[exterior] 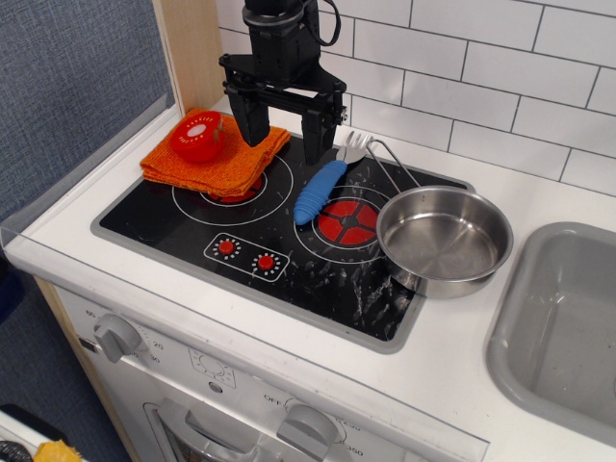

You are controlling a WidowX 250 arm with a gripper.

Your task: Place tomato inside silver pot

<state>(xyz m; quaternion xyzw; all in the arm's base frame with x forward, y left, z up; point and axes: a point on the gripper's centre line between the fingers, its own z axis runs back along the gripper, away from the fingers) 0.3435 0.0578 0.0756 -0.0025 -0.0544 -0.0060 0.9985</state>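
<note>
One view only, observation.image. Gripper (286, 130) hangs above the far left of the stove top (192, 231), jaws spread wide, nothing between them. Tomato (198, 136) rests on the orange cloth (226, 164) at the far-left corner, cut face turned up and toward the camera, just left of the left finger (255, 120); whether the finger touches it I cannot tell. Silver pot (445, 239) sits on the right edge of the stove top, near the sink (568, 327), and holds nothing. Blue-handled utensil (320, 190) lies between cloth and pot. Judgement: nothing is done yet. Grasp, lift, carry right and release into the pot all remain.
</note>
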